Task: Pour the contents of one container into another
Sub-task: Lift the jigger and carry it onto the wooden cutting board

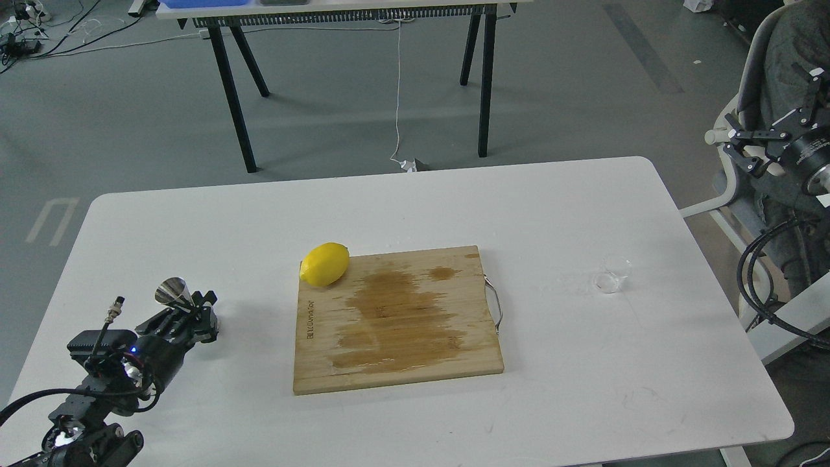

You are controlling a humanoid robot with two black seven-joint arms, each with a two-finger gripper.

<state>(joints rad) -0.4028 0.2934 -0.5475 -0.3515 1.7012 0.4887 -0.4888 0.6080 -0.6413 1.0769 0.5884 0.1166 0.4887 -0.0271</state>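
Steel jigger (172, 291) sits clamped in left end effector (194, 305); right end effector (752, 152), open and empty off the surface (583, 363), should grasp the distant glass cup (613, 273) gently.

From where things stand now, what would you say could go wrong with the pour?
1. The left gripper holds the jigger upright, its mouth up; liquid poured in might run over.
2. The glass cup is clear and faint on the white table, with the right gripper well off it, so a grasp could miss or tip it.
3. The cutting board looks wet; spills may spread.
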